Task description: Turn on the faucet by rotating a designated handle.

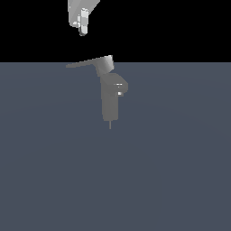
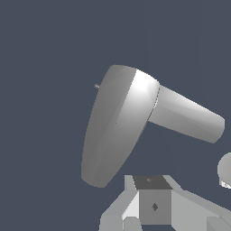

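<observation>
We saw the faucet (image 1: 109,101) as a small matte grey column standing upright on the flat blue-grey bench (image 1: 180,171), with a short stubby spout (image 1: 122,86) on the exterior view's right and a thin pin below its base. On top sat a wedge-shaped hub carrying the handle (image 1: 83,63), a long, thin, flat lever reaching toward the exterior view's left, roughly level. The white gripper (image 1: 82,31) hung above the handle's outer part, apart from it and holding nothing. Its upper body was cut off by the frame edge, and its fingers overlapped from that angle, so we could not tell whether it was spread or closed. In the wrist view the faucet (image 2: 117,131) filled the middle, foreshortened; its column was hidden from there.
</observation>
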### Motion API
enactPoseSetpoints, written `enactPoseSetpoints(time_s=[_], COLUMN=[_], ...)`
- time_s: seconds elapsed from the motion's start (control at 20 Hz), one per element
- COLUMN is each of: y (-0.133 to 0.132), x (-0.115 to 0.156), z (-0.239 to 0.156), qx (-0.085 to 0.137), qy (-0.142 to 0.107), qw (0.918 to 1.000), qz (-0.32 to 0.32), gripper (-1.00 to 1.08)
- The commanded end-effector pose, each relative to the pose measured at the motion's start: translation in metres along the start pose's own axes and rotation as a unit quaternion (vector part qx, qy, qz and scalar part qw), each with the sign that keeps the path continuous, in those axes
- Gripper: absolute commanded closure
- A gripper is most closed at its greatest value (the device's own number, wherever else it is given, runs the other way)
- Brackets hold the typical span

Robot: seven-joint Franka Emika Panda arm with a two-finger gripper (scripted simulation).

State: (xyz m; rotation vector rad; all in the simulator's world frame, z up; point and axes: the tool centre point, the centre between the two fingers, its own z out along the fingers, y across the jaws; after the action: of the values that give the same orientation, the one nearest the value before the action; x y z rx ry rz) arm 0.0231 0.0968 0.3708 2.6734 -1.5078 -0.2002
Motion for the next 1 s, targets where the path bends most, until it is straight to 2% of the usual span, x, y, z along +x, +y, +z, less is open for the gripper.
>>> enactPoseSetpoints(time_s=[0.0,0.5,0.95], y=[-0.016,-0.070,-0.094], x=[0.000,-0.006,-0.010], z=[0.012,0.065,0.093], qx=[-0.004,-0.021,-0.029], qy=[0.000,0.004,0.009], qw=[0.9996,0.9917,0.9846], qz=[0.028,0.127,0.172], gripper=[1.08,1.08,1.08])
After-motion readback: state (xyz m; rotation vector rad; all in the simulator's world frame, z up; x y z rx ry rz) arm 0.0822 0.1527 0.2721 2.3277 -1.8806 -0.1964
